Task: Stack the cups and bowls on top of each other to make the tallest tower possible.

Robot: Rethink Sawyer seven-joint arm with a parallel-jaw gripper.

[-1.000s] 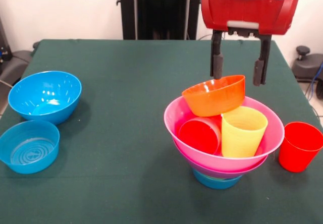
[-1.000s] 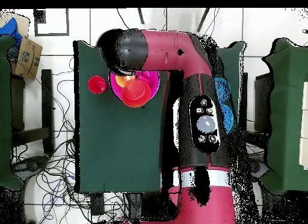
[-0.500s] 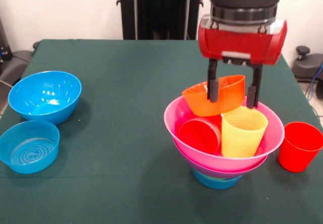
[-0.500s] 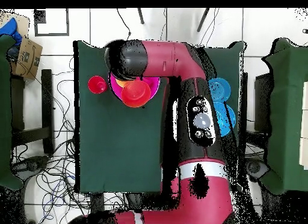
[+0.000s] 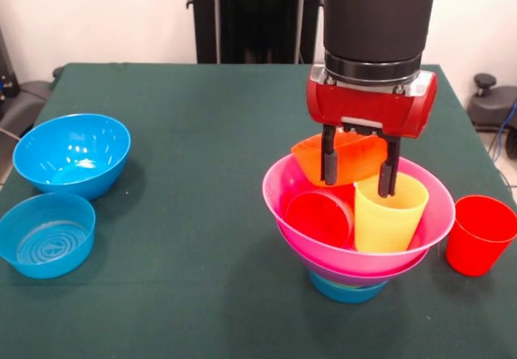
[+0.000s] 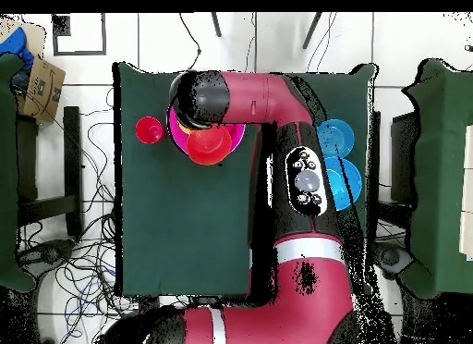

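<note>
Tower [image 5: 355,254] on the green bench [image 5: 202,213], with the jaws down in front of its orange bowl [image 5: 343,157].

The tower is a small blue bowl [image 5: 346,290] at the base, a purple rim [image 5: 355,276] just above it, then the wide pink bowl [image 5: 279,193], glossy and mouth-up. Inside the pink bowl a red cup [image 5: 319,216] lies tipped with its mouth toward the camera, a yellow cup [image 5: 390,212] stands upright beside it, and the orange bowl sits tilted, leaning on them. The gripper [image 5: 358,169] is in front of the orange bowl, jaws spread, one over the yellow cup's mouth; whether they press the bowl I cannot tell. A second red cup [image 5: 480,234] stands upright just beside the tower. Two blue bowls [image 5: 73,154] [image 5: 46,234] rest close together, across the bench. Overhead, the arm [image 6: 277,128] hides part of the tower, leaving the orange bowl, a pink edge [image 6: 175,128] and the lone red cup [image 6: 149,130].
</note>
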